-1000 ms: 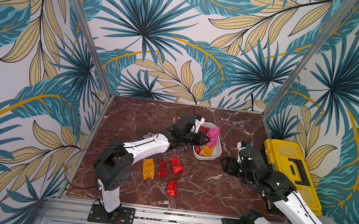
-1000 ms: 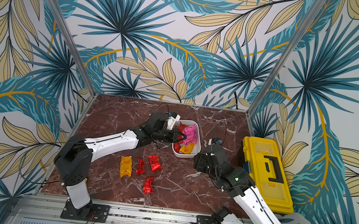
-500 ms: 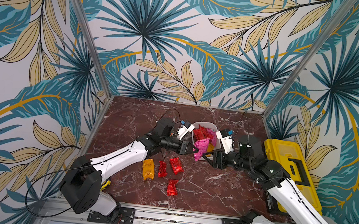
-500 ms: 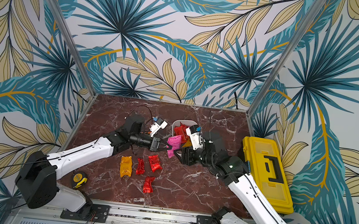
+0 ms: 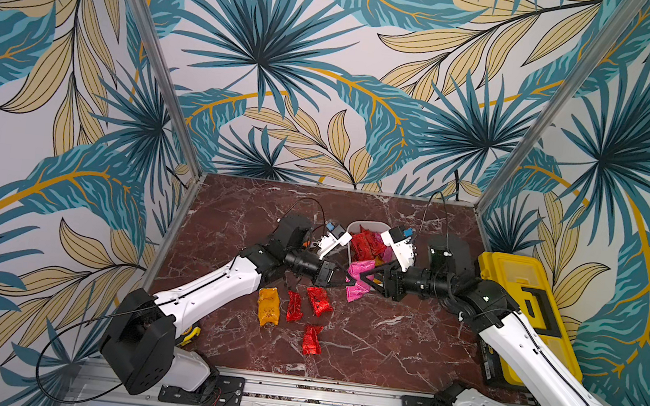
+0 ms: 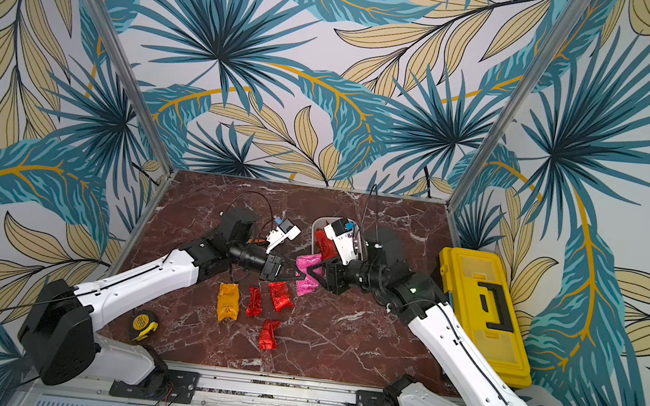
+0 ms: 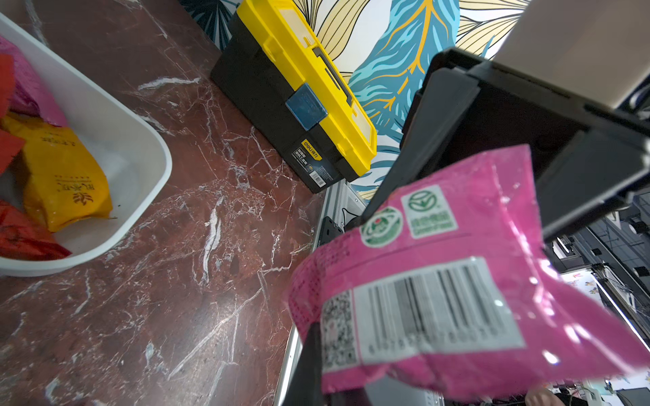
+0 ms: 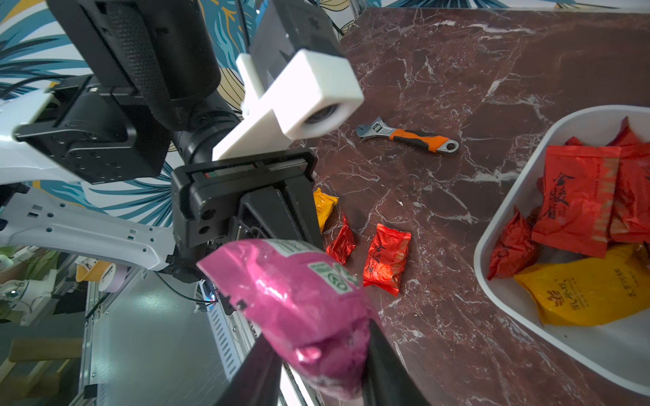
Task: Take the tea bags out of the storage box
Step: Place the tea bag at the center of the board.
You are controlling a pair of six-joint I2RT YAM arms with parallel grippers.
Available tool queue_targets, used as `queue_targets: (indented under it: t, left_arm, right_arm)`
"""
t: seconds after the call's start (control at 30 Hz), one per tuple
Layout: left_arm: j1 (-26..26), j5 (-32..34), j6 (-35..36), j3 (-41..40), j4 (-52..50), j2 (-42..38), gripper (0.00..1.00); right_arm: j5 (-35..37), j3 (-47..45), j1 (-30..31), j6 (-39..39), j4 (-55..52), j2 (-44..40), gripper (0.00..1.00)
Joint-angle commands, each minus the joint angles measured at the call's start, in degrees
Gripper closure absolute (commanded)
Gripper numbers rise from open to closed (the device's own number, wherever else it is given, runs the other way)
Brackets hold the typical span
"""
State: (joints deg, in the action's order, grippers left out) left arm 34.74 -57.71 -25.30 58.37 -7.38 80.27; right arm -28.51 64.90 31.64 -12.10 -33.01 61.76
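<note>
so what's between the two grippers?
A magenta tea bag: left gripper shut on it, right gripper jaws straddling it. Shows in both top views.

Saw a yellow toolbox (image 5: 520,301) with a black handle, lid down, along the right edge of the red marble tabletop (image 5: 382,344), close against the leaf-patterned wallpaper (image 5: 268,60). Noted its black base and blue-grey latch in the left wrist view (image 7: 309,81). Found an orange-handled wrench (image 8: 409,135) flat on the marble, well apart from the toolbox. Spotted a yellow-and-black tape measure (image 6: 143,323) at the near left corner, just beside the front rail (image 6: 273,389).
</note>
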Motion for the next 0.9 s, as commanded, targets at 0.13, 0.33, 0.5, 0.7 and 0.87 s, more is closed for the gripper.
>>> queue_targets:
  t: [0.13,0.33,0.5,0.7,0.87]
  left_arm:
    - [-1.9,-0.9,2.7,-3.5,-0.3,-3.5,0.81]
    - [-6.5,5.3,-1.8,-9.5,6.5,-11.0,0.26]
    - [-10.3,20.8,-6.0,-18.7,11.5,-21.4,0.11]
    - [-15.3,39.9,-14.3,-27.4,9.1,-31.7,0.07]
    - [-16.3,51.4,-19.5,-28.7,1.7,-34.7,0.08]
  right_arm:
    - [-3.2,1.2,0.2,-4.5,5.4,3.0,0.82]
    - [-1.2,0.8,0.4,-8.9,8.9,6.2,0.93]
    - [3.6,1.9,0.5,-12.0,8.9,12.5,0.98]
    - [7.3,7.6,3.2,-15.1,8.7,23.8,1.0]
    - [8.5,16.2,4.0,-17.7,8.4,36.5,1.0]
